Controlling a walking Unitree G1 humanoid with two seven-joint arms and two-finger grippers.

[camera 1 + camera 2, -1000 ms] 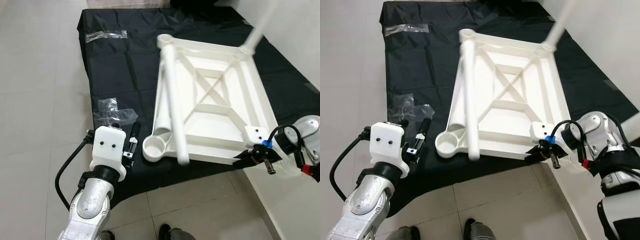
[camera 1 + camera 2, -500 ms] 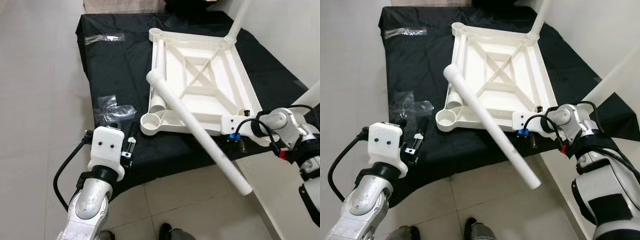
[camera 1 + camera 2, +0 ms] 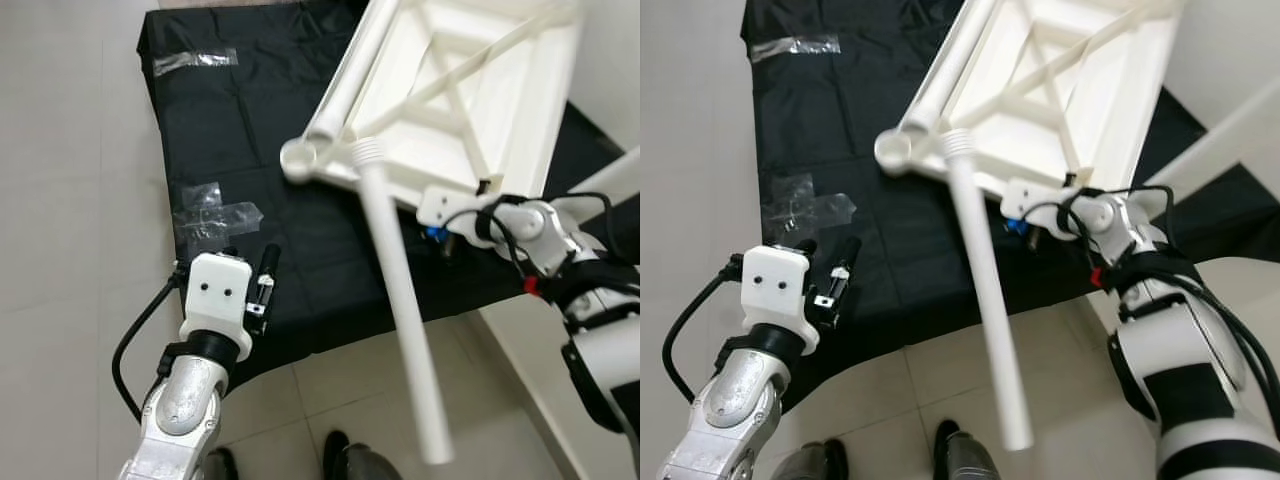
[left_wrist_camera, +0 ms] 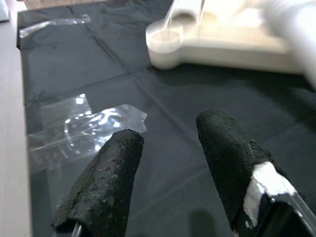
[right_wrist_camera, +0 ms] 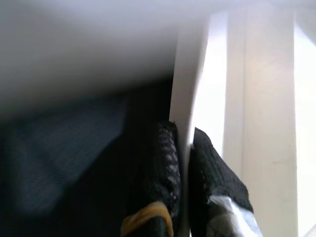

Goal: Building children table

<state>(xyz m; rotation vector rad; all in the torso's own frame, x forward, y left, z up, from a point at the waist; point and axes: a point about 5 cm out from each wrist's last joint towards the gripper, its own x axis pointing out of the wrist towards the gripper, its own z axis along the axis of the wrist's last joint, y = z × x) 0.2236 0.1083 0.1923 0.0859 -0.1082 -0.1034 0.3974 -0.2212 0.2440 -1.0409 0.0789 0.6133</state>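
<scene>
Shoes [image 3: 345, 468] are showing at the near edge of the tiled floor [image 3: 70, 250], by the robot's base. Just beyond them, the left pincer [image 3: 266, 280] is hovering over the near edge of the black sheet [image 3: 250, 130] that is lying spread over a table; its fingers [image 4: 116, 177] are standing apart with nothing between them, pointing toward crossed strips of clear tape on the sheet.

Farther out and to the right, the right pincer [image 3: 447, 238] is reaching in at the near rim of the white tabletop [image 3: 470, 90], which is lying upside down with its ribbed underside showing and tilting up off the sheet. In the right wrist view, its two fingers [image 5: 212, 182] are pinching together on a thin white edge of that rim. One loose white leg [image 3: 400, 300] is sticking out past the near rim toward the camera, hanging over the tiles; beside its threaded end, an empty round socket [image 3: 297, 160] is waiting for another leg. A strip of clear tape [image 3: 195, 60] is lying at the far corner of the sheet.

Judging by its looks, the tabletop is moulded plastic: light and stiff, but smooth and likely slippery. A thin rim pinch could twist loose, so the ribs or corner socket seem better holds.
</scene>
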